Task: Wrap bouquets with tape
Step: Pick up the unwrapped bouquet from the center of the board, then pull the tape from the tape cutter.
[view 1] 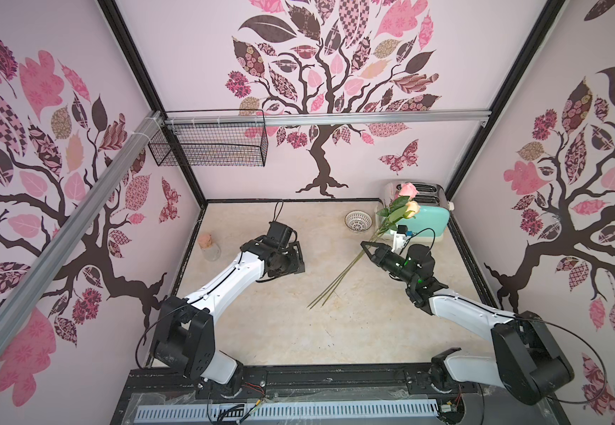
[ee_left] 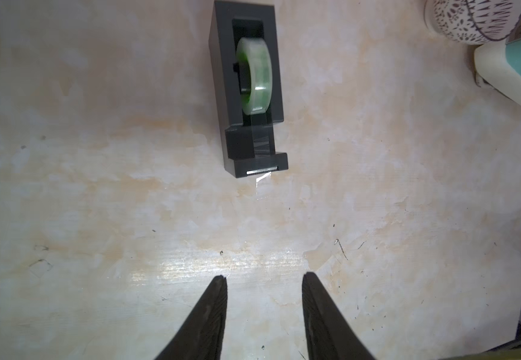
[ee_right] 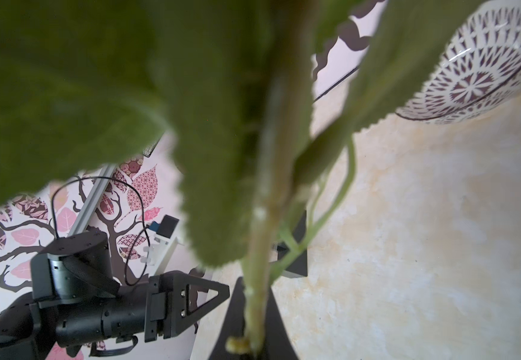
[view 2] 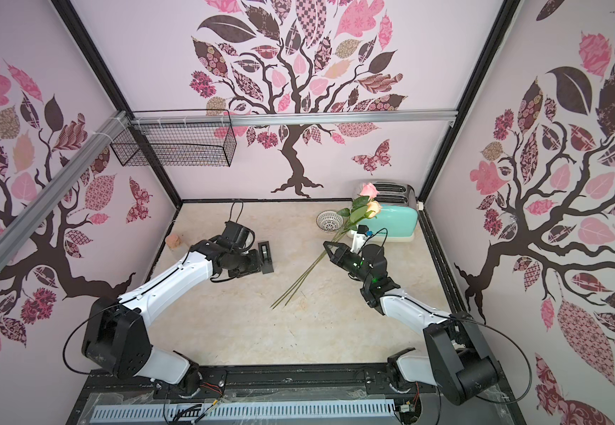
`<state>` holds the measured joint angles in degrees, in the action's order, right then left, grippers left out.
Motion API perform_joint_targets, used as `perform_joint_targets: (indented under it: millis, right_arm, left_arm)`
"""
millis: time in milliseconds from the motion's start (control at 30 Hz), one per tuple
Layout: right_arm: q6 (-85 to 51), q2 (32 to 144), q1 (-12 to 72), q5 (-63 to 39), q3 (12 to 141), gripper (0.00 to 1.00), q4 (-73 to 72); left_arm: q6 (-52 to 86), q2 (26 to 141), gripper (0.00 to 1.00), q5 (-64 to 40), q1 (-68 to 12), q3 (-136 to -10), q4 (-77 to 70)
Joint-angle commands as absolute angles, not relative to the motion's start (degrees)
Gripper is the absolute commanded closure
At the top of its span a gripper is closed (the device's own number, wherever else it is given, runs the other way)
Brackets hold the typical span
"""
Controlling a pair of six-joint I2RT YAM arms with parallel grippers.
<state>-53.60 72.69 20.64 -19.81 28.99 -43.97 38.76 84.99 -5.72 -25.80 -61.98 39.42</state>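
Left gripper (ee_left: 263,277): my jaws stand partly apart with nothing between them. They point at the tape (ee_left: 254,78), which sits in its black dispenser (ee_left: 221,93) just ahead on the table (ee_left: 97,187).

Right gripper (view 1: 366,247): my jaws are clamped on the bouquets (view 1: 339,279) at mid-stem. The stem ends slant down to the table. The blooms are raised before the toaster (view 1: 431,220), near the mesh bowl (view 1: 358,222).
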Motion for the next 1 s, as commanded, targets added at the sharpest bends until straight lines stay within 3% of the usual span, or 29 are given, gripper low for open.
perform_joint_targets:
  millis: [0, 133, 500, 967]
  right_arm:
    - [-53.1, 68.9, 20.3, -16.2, 27.1, 1.00, -49.2]
    - [-52.7, 66.7, 20.2, -14.8, 24.8, 1.00, -50.3]
    - [-53.3, 64.7, 20.3, -15.2, 23.0, 1.00, -50.4]
    - [-53.0, 64.7, 20.3, -16.0, 23.1, 1.00, -50.0]
  left_arm:
    - [48.8, 80.8, 0.54, -6.7, -25.7, -54.6, 29.0]
    - [57.3, 76.3, 0.54, -6.7, -25.4, -44.7, 15.2]
    - [64.9, 85.0, 0.65, -14.4, -23.3, -43.5, 0.5]
    - [67.0, 91.8, 0.68, -14.9, -22.9, -43.9, -3.0]
